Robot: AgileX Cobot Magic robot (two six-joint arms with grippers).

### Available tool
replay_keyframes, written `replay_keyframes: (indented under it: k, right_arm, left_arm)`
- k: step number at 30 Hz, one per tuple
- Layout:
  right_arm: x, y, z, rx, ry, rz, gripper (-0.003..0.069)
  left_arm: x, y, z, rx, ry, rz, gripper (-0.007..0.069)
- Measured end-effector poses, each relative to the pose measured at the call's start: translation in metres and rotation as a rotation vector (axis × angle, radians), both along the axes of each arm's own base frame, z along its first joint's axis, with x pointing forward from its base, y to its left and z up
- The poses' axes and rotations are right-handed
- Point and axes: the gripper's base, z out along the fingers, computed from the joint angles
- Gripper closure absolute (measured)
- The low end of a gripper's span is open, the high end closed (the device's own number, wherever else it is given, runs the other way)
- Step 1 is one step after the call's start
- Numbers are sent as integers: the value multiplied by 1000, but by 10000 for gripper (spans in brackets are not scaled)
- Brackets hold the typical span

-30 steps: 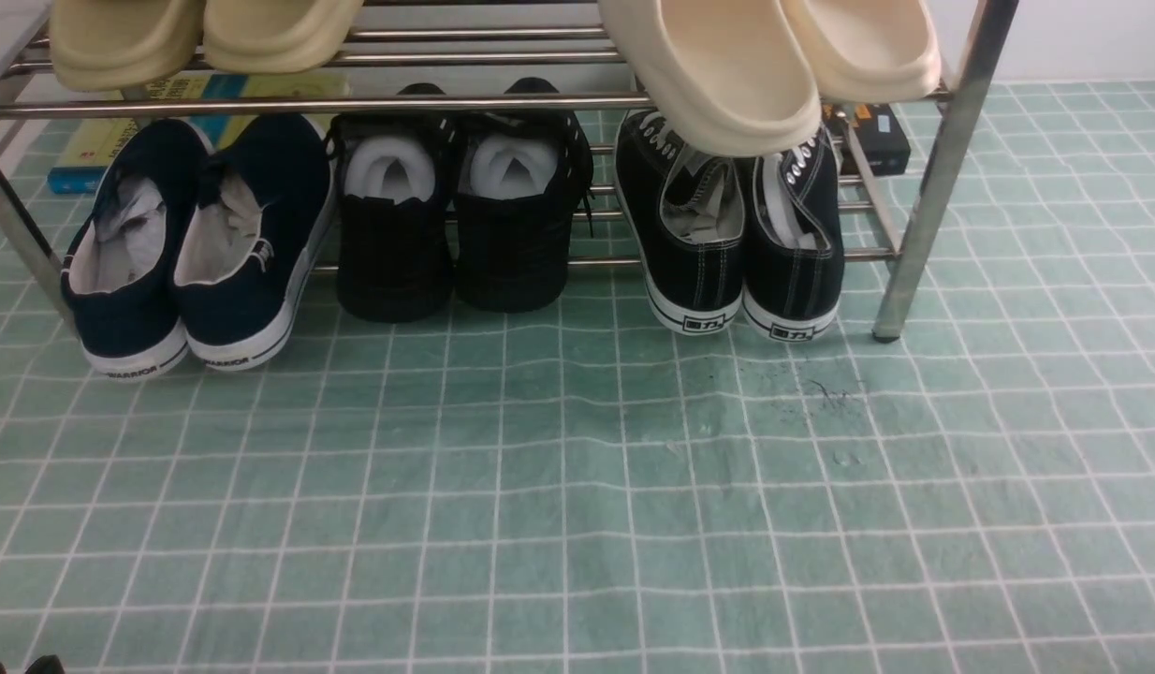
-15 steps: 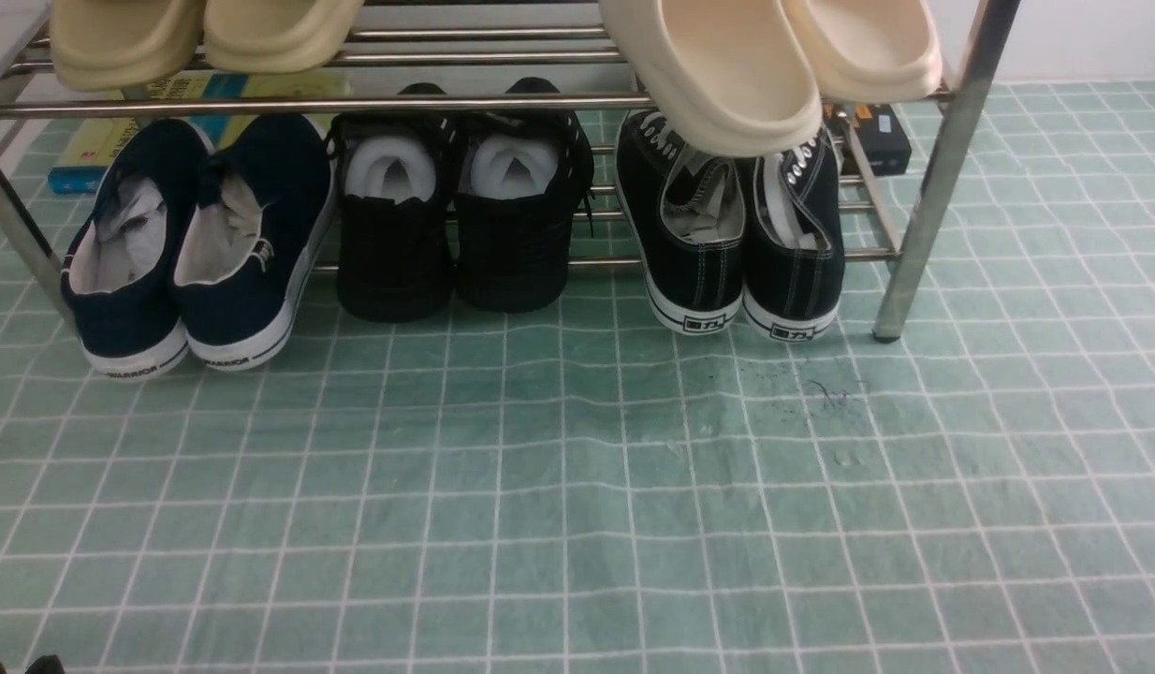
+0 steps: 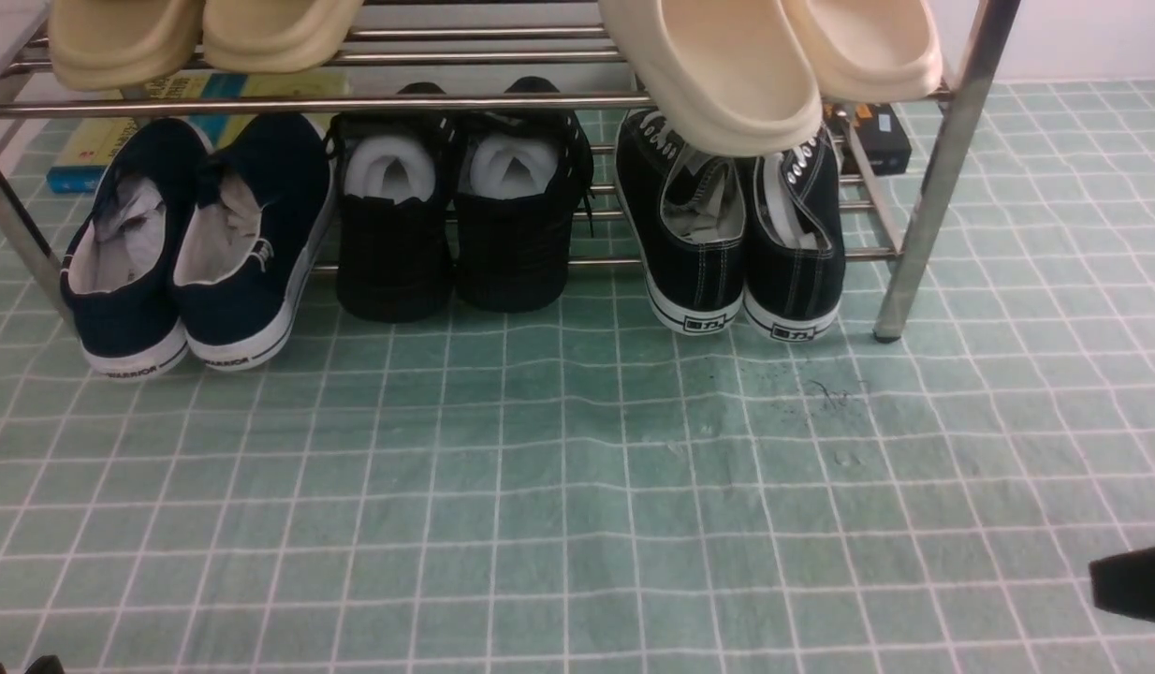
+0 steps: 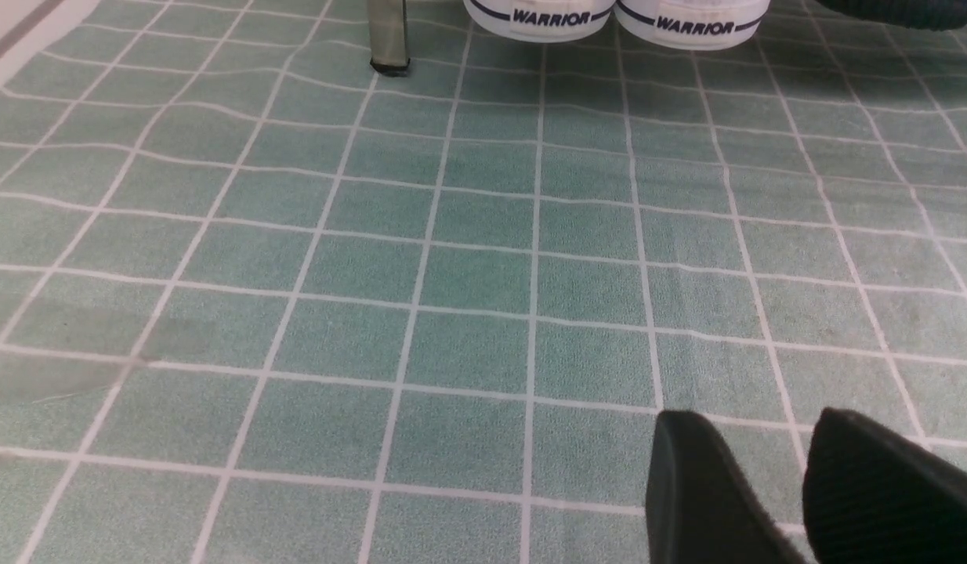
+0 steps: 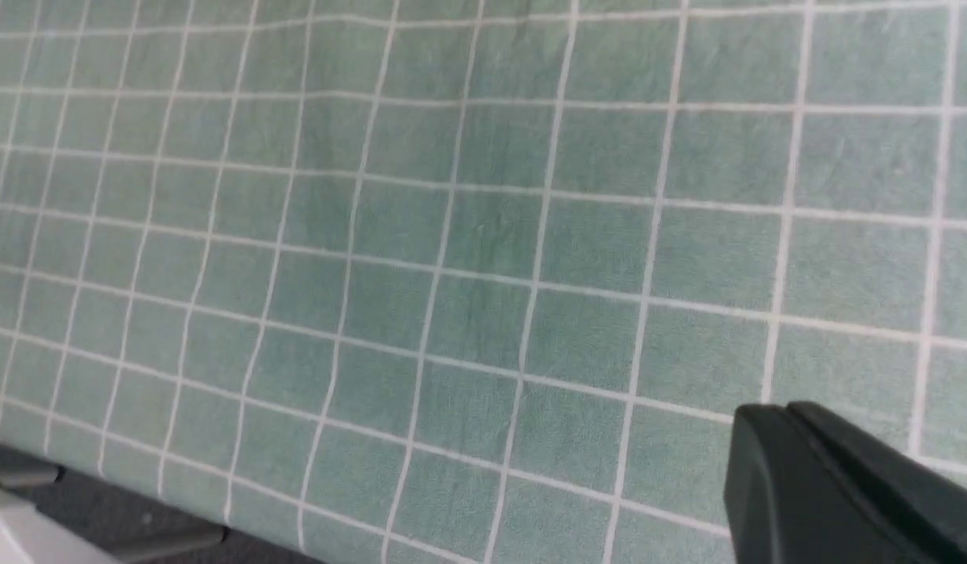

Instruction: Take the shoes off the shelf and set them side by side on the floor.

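The shoes, black canvas sneakers with white heel logos (image 3: 694, 234) (image 3: 793, 248), stand heels out on the lower tier of the chrome shelf (image 3: 943, 159), at its right end, partly under a beige slipper. The pale green gridded floor (image 3: 577, 487) lies bare in front of them. My right gripper (image 3: 1098, 580) pokes in at the lower right edge, far from the shoes; in the right wrist view it (image 5: 765, 419) is shut with nothing in it. My left gripper (image 4: 754, 427) hovers low over the floor, open and empty, its fingers (image 4: 687, 470) apart.
Navy slip-ons (image 3: 194, 243) and all-black paper-stuffed shoes (image 3: 456, 225) share the lower tier. Beige slippers (image 3: 727, 75) (image 3: 203, 33) sit on the top tier. Books (image 3: 95, 150) and a black box (image 3: 877, 136) lie behind. The slip-ons' heels (image 4: 558, 16) and a shelf leg (image 4: 388, 39) face the left wrist.
My right gripper has come up into the front view at the lower right edge. The shoes and the shelf have not moved.
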Motion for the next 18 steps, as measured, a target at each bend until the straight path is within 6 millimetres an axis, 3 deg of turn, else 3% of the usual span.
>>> replay_keyframes:
  k: [6,12,16,17,18]
  right_arm:
    - [42,15,14,106,24,123,659]
    - [75,55,32,95,74,248,659]
    - [104,105,37,-30,118,313,657]
    - [105,108,38,-27,120,314,657]
    - [115,126,44,-84,98,331,654]
  left_arm:
    - [0,0,0,0,0,0,385]
    - [0,0,0,0,0,0,385]
    - [0,0,0,0,0,0,385]
    - [0,0,0,0,0,0,385]
    - [0,0,0,0,0,0,385]
